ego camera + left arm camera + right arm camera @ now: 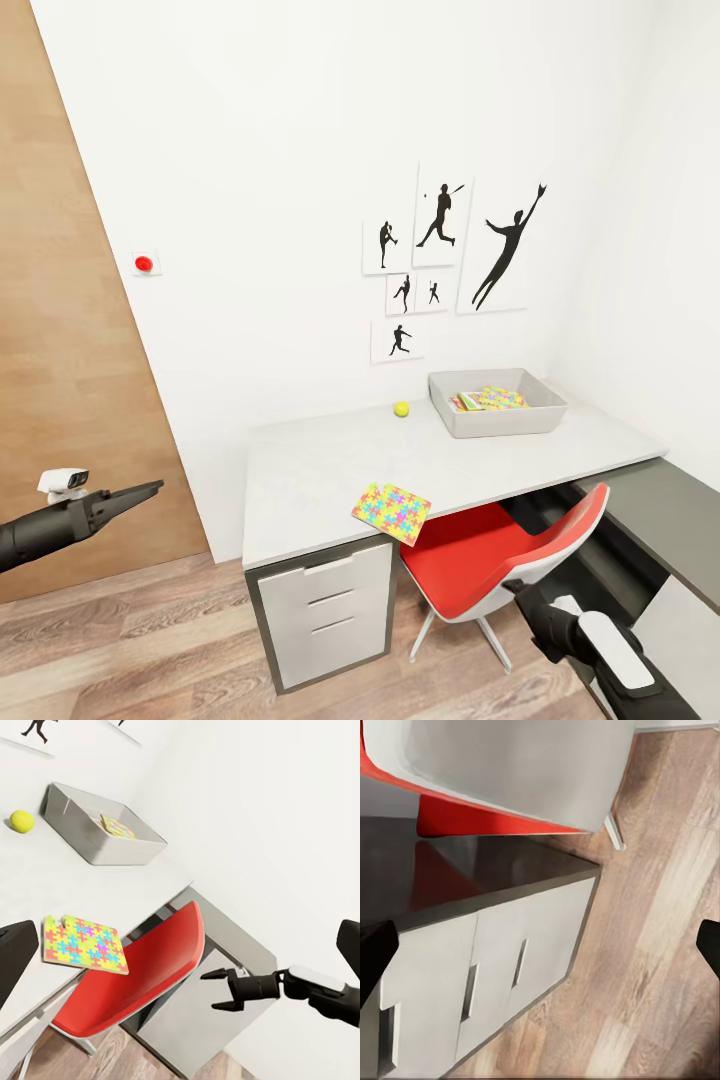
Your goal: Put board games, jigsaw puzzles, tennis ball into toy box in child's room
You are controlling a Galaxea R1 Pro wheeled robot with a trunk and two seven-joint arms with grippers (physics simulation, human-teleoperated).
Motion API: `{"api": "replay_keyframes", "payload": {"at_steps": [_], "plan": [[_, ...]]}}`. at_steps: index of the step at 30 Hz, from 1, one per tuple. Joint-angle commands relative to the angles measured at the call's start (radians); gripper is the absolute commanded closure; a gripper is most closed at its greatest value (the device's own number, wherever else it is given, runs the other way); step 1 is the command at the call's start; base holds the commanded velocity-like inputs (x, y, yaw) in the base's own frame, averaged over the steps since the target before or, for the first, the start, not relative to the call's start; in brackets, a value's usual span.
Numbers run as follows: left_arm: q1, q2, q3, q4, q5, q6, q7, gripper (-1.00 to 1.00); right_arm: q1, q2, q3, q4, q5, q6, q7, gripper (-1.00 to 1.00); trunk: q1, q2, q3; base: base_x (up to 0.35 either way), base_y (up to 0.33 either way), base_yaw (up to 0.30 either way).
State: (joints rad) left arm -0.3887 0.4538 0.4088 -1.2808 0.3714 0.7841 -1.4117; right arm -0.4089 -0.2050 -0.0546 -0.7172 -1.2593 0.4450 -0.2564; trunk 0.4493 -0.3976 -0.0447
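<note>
A: What is in the head view?

B: The table [330, 470] stands in the centre, against the white wall. The toy box [497, 403] sits on it at centre right, and one jigsaw puzzle [495, 397] lies inside with other flat coloured things I cannot name. The tennis ball [401, 408] rests on the tabletop just left of the box. The second jigsaw puzzle [391, 513] lies at the front edge of the table, a corner hanging over, above the red chair [500, 555]. The left gripper [140, 492] is at the lower left, in front of the wooden door [60, 350]; its fingers are spread wide apart and hold nothing. The right arm [590, 640] is at the lower right.

A: And the left wrist view?

B: The ball [22, 820] is at the upper left, the box [101, 825] beside it, the loose puzzle [82, 944] at the middle left on the table edge. The right gripper [217, 990] is at the lower right, its fingers spread apart and empty, beside the chair [142, 975].

A: The right wrist view?

B: A dark top with white drawers [487, 982] is at the lower left, the chair [495, 772] at the top, and wood floor [660, 945] at the right.
</note>
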Motion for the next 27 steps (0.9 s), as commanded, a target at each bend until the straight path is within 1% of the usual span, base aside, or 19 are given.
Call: {"api": "replay_keyframes", "payload": {"at_steps": [1,4,8,10,11,12,13,15,16,17,18,21,23,27], "plan": [[-0.001,0.0,0.0,0.0,0.001,0.011,-0.003,-1.0,-0.001,0.0,0.005,-0.002,-0.01,0.003,-0.009,-1.0,0.001,-0.002,-0.002,0.0,0.0,0.0],[-0.001,0.0,0.0,0.0,0.001,0.011,-0.003,-1.0,-0.001,0.001,0.036,-0.006,-0.012,0.006,-0.008,-1.0,0.001,-0.002,-0.002,0.0,0.0,0.0],[-0.001,0.0,-0.001,0.0,0.001,0.011,-0.003,-1.0,0.0,0.001,0.054,-0.013,-0.015,0.022,-0.009,-1.0,0.001,-0.002,-0.002,0.0,0.0,0.0],[-0.001,0.0,-0.001,0.0,0.001,0.011,-0.003,-1.0,0.001,0.001,0.057,-0.015,-0.016,0.061,-0.006,-1.0,0.001,-0.002,-0.002,0.0,0.0,0.0],[-0.001,0.0,-0.001,0.0,0.0,0.011,-0.003,-1.0,0.001,0.001,0.058,-0.017,-0.017,0.104,0.0,-1.0,0.001,-0.002,-0.002,0.0,0.0,0.0],[-0.001,0.0,-0.001,0.0,0.0,0.011,-0.003,-1.0,0.001,0.001,0.057,-0.023,-0.018,0.155,0.014,-1.0,0.001,-0.002,-0.002,0.0,0.0,0.0],[-0.001,0.0,-0.001,0.0,0.0,0.011,-0.003,-1.0,0.001,0.001,0.057,-0.028,-0.018,0.179,0.025,-1.0,0.001,-0.002,-0.002,0.0,0.0,0.0],[-0.001,0.0,-0.001,0.0,0.0,0.011,-0.003,-1.0,0.002,0.001,0.057,-0.074,-0.018,0.258,0.09,-1.0,0.001,-0.002,-0.002,0.0,0.0,0.0],[-0.001,0.0,-0.002,0.0,0.0,0.011,-0.003,-1.0,0.002,0.0,0.059,-0.105,-0.018,0.283,0.131,-1.0,0.001,-0.002,-0.002,0.0,0.0,0.0],[-0.001,0.0,-0.002,0.0,0.0,0.011,-0.003,-1.0,0.002,0.0,0.06,-0.12,-0.018,0.292,0.151,-1.0,0.001,-0.002,-0.002,0.0,0.0,0.0],[-0.001,0.0,-0.002,0.0,0.0,0.011,-0.002,-1.0,0.002,-0.002,0.062,-0.15,-0.018,0.306,0.188,-1.0,0.001,-0.002,-0.002,0.0,0.0,0.0],[-0.001,0.0,-0.002,0.0,0.0,0.011,0.002,-1.0,0.001,-0.004,0.065,-0.211,-0.018,0.337,0.248,-1.0,0.001,-0.002,-0.002,0.0,0.0,0.0],[-0.001,0.0,-0.002,0.001,0.0,0.011,0.003,-1.0,0.001,-0.004,0.065,-0.232,-0.017,0.368,0.267,-1.0,0.001,-0.002,-0.002,0.0,0.0,0.0],[-0.001,0.0,-0.001,0.001,0.0,0.011,0.003,-1.0,0.001,-0.002,0.065,-0.244,-0.017,0.391,0.277,-1.0,0.001,-0.002,-0.002,0.0,0.0,0.0]]}}
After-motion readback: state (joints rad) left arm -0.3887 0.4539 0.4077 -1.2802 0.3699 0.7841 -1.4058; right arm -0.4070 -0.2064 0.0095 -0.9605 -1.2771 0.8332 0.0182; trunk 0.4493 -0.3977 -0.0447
